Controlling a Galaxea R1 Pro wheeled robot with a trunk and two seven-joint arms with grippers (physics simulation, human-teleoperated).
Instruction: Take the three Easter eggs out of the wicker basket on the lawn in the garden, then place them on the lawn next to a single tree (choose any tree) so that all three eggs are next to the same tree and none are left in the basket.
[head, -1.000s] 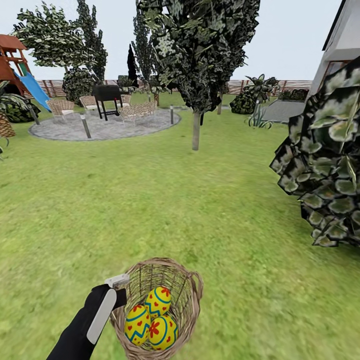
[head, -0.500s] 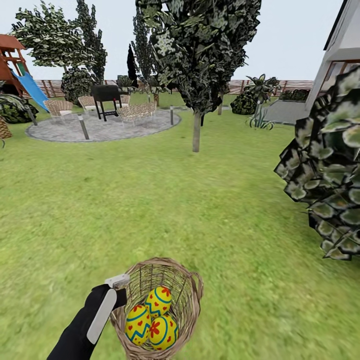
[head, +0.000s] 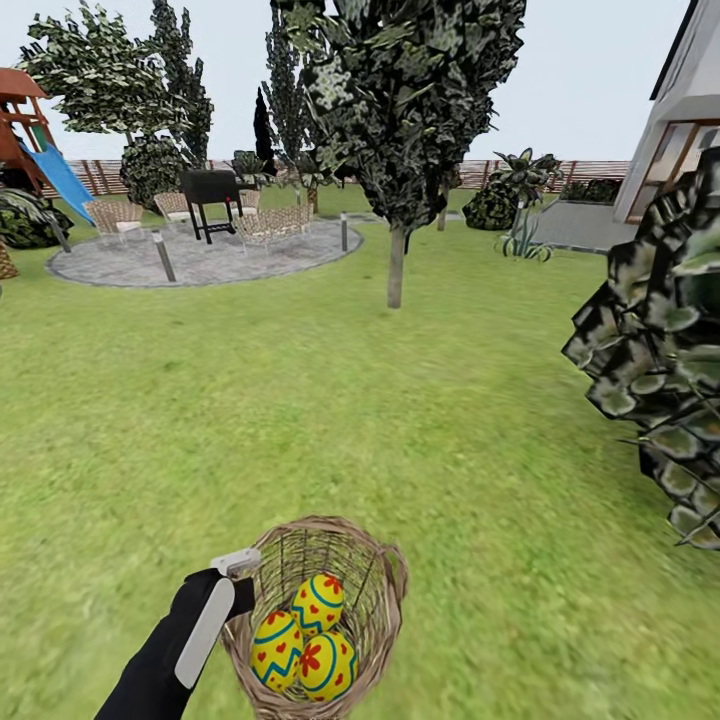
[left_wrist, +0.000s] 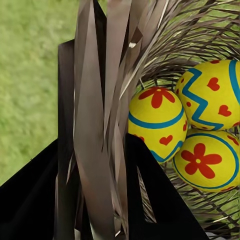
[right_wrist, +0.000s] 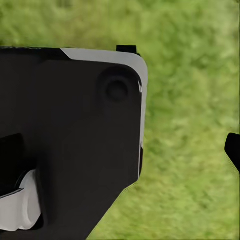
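Three Easter eggs (head: 303, 635) nestled together inside the wicker basket (head: 385, 590), all yellow with red hearts or flowers and blue zigzag bands; no lettering or labels readable anywhere. Left pincer (head: 235, 575) clenched on the basket's rim, weave strands running between its dark fingers (left_wrist: 65, 150). Lawn (head: 300, 420) all around the basket. Beyond the basket, a tree (head: 396, 265) with a pale trunk. Right pincer: cannot tell its state, dark housing over grass.
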